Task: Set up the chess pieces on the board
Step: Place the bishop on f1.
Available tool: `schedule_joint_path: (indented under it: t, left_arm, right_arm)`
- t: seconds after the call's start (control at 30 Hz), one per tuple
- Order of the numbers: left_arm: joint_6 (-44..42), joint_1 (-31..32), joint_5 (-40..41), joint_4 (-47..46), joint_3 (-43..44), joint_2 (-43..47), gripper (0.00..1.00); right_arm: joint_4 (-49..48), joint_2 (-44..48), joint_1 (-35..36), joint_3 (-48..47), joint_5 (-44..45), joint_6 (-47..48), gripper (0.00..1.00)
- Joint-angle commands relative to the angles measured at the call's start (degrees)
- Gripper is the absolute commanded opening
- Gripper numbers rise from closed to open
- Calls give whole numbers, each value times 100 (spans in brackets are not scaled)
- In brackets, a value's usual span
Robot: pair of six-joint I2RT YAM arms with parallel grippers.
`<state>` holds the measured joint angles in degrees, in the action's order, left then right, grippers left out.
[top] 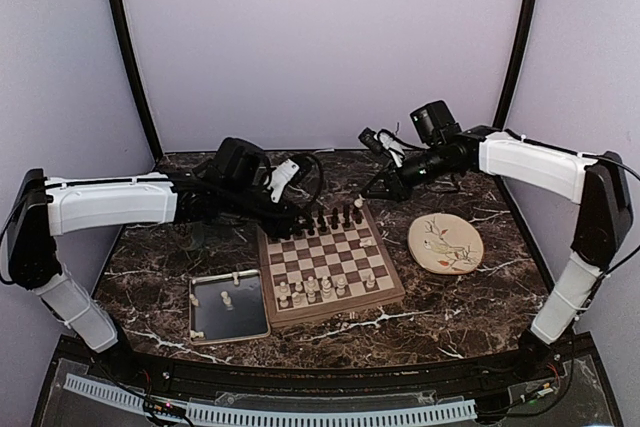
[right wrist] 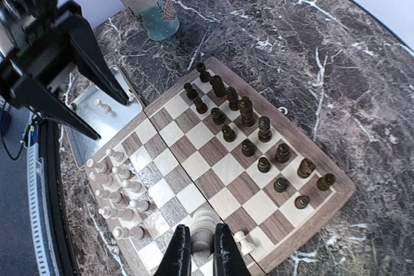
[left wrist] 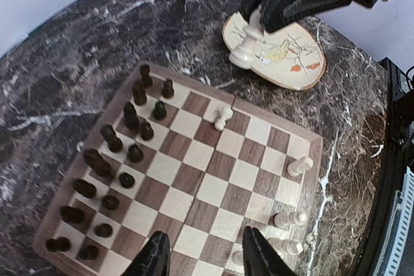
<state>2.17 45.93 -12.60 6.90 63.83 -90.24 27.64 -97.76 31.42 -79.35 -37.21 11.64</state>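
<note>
Chess pieces [right wrist: 246,109] of the dark set stand in two rows on the board [right wrist: 200,172], ahead of the right end effector [right wrist: 200,244]. Its fingers are clamped on a cream piece [right wrist: 202,227] held above the board. Cream pieces [right wrist: 115,157] cluster to its left. The left end effector [left wrist: 204,242] hovers over the board, fingers apart and empty, with the dark rows to its left.

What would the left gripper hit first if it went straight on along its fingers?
Probably the board. The left gripper is open and empty, aimed at bare squares between the dark pieces and white pieces. No piece seems to sit in that line, though depth is unclear.
</note>
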Motion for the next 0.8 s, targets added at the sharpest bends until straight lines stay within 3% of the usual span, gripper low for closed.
schedule_joint_path:
  t: [0.0,0.13,0.3,0.77]
  left_arm:
    - [-301,-64,680,606,644,309,43]
    - [-363,-375,746,487,734,306,46]
    - [-73,-997,-4,-119,297,450,47]
    - [-341,-1034,337,-263,-93,819,47]
  right_arm:
    - [508,464,348,45,901,920,1]
    - [556,882,1007,409,1743,1473,1]
    - [667,1000,1642,768,2219,1968,1]
    - [252,494,2226,1452,2524,2146,1]
